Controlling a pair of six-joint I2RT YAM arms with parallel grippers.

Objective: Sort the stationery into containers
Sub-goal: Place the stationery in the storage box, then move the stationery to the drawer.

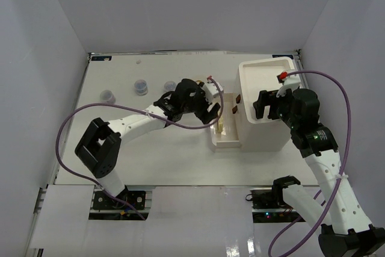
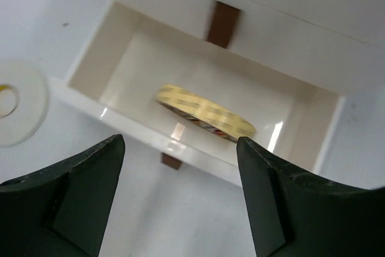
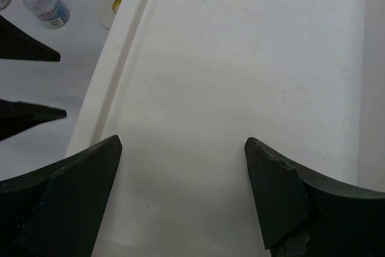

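The white organiser (image 1: 264, 133) stands at the right, with one drawer (image 1: 227, 139) pulled out toward the table's middle. A yellowish tape roll (image 2: 204, 111) leans inside that drawer (image 2: 117, 46); it also shows in the top view (image 1: 221, 126). My left gripper (image 2: 180, 167) is open and empty, just above the drawer's front edge (image 1: 212, 112). My right gripper (image 3: 183, 167) is open and empty over the organiser's bare tray top (image 3: 240, 58), also seen from above (image 1: 269, 109). Three small clear jars (image 1: 107, 95) (image 1: 141, 86) (image 1: 169, 86) stand on the table at the left. No pens or loop band show.
A flat white ring (image 2: 18, 103) lies on the table left of the drawer, and shows in the right wrist view (image 3: 111, 7) near a jar (image 3: 47, 5). Brown handles (image 2: 222, 23) mark the drawers. White walls enclose the table.
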